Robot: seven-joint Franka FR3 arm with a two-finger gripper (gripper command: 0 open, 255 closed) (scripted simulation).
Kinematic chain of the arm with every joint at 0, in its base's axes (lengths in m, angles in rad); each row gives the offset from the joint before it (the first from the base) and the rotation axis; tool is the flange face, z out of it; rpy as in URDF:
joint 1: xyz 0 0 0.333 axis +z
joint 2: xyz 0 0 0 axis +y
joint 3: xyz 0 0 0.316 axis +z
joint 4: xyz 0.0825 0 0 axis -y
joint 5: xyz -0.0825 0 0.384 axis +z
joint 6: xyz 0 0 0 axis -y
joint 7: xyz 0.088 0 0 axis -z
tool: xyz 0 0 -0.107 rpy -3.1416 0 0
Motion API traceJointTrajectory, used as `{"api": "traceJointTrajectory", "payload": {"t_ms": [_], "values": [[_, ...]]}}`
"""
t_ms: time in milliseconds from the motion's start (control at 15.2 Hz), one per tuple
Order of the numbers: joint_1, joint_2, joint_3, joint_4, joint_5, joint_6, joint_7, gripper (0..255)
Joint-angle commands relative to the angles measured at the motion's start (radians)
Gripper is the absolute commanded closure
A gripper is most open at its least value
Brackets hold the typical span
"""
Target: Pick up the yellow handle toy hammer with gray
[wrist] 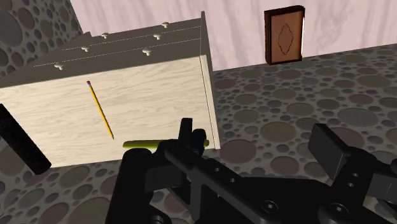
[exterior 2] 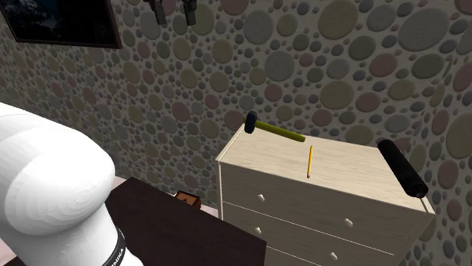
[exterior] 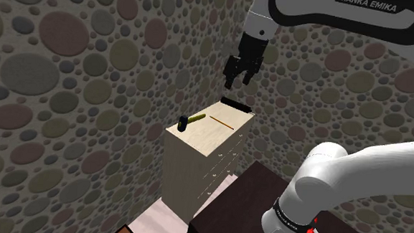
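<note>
The toy hammer (exterior: pixel 191 120) lies flat on the pale wooden dresser (exterior: pixel 197 144), near the top's wall-side edge. It has an olive-yellow handle (exterior 2: pixel 280 134) and a dark head (exterior 2: pixel 249 122). From the wrist, the handle (wrist: pixel 143 144) shows beside one finger, which partly covers the head. My gripper (exterior: pixel 237 83) hangs open and empty well above the dresser top, off to one side of the hammer. It also reaches in at the upper edge of the second exterior view (exterior 2: pixel 175 15). Its fingers (wrist: pixel 327 145) stand wide apart.
A yellow pencil (exterior 2: pixel 310 160) lies mid-top on the dresser, and a black cylinder (exterior 2: pixel 402 168) lies along its far end. A pebble-patterned wall (exterior: pixel 70 92) stands right behind. A dark brown table (exterior: pixel 252 200) sits by my stand. A brown book (wrist: pixel 285 36) lies on the floor.
</note>
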Motion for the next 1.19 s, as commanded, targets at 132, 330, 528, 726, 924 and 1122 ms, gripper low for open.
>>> {"api": "traceJointTrajectory", "payload": {"t_ms": [132,330,528,726,924,1122], "values": [[-0.021,0.064,0.015,0.003,0.012,0.050,0.061,0],[-0.052,0.164,0.035,0.017,0.027,0.121,0.151,0],[-0.081,0.268,0.050,0.040,0.037,0.187,0.240,0],[-0.108,0.374,0.061,0.072,0.044,0.247,0.326,0],[-0.132,0.482,0.066,0.111,0.048,0.300,0.410,0],[-0.153,0.589,0.065,0.156,0.050,0.348,0.491,0]]}}
